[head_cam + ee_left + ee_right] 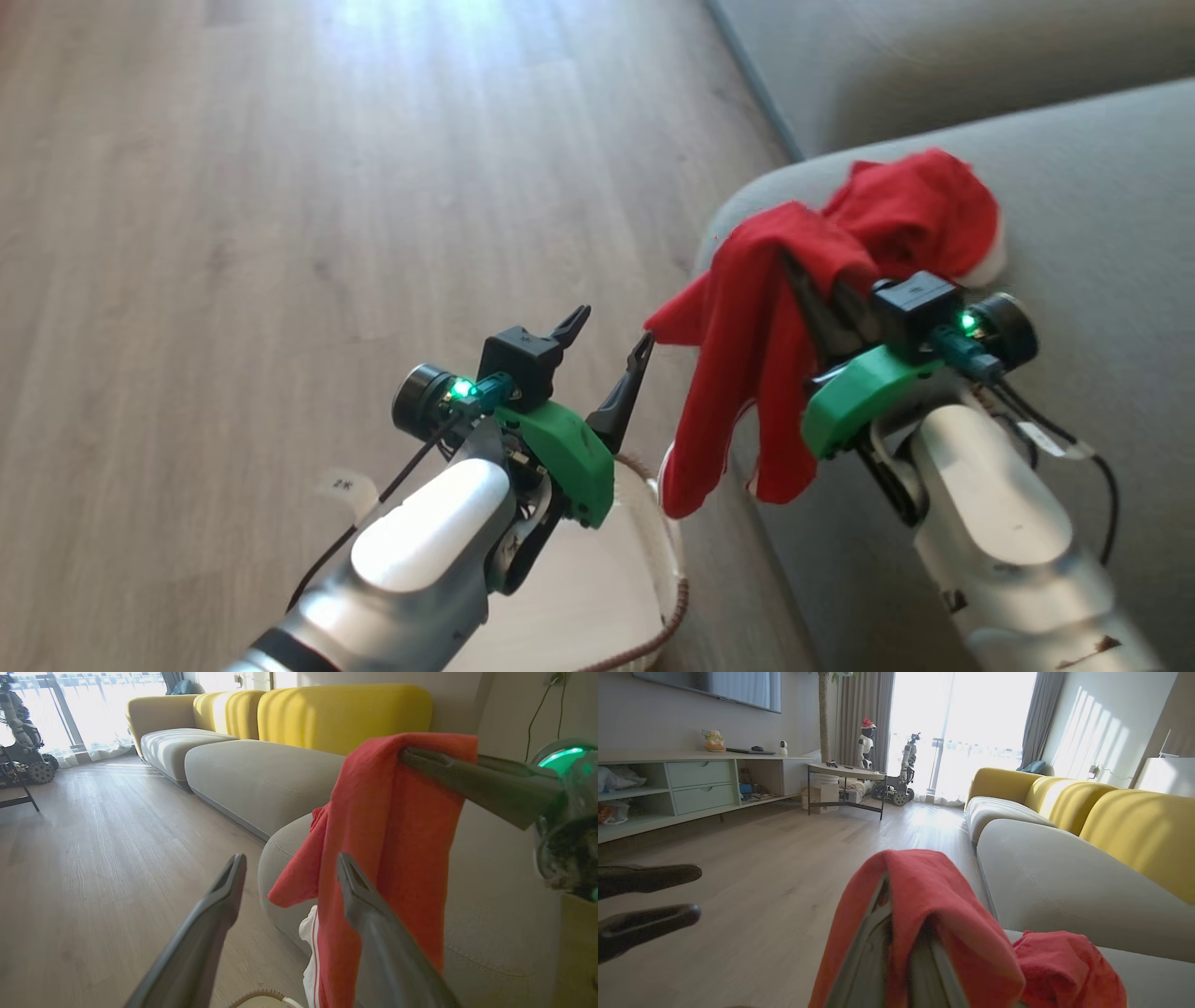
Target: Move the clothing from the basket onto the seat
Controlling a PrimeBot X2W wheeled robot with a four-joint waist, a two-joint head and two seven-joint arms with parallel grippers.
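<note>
Pale wood floor (233,187) covers the left of the head view, with the grey seat (1102,233) at the right. A red garment (747,317) lies bunched on the seat's rounded corner and hangs down over its edge, at centre right. The right gripper (805,294) is closed on the cloth, which drapes over its fingers. At centre, the left gripper (612,329) is spread wide and holds nothing, with one fingertip just beside the garment's edge. The basket (680,602) sits at bottom centre, under the left arm.

Looking along the left wrist, two dark fingers stand well apart at the bottom. The garment hangs at right of centre, with white trim low down. A finger of the right gripper reaches in from the right, against the cloth. Yellow cushions (345,714) fill the top.

From the right wrist, the fingers rise together at bottom centre with red cloth folded over their tips. The left gripper's spread fingers show at the left edge. More cloth lies on the seat at lower right.
</note>
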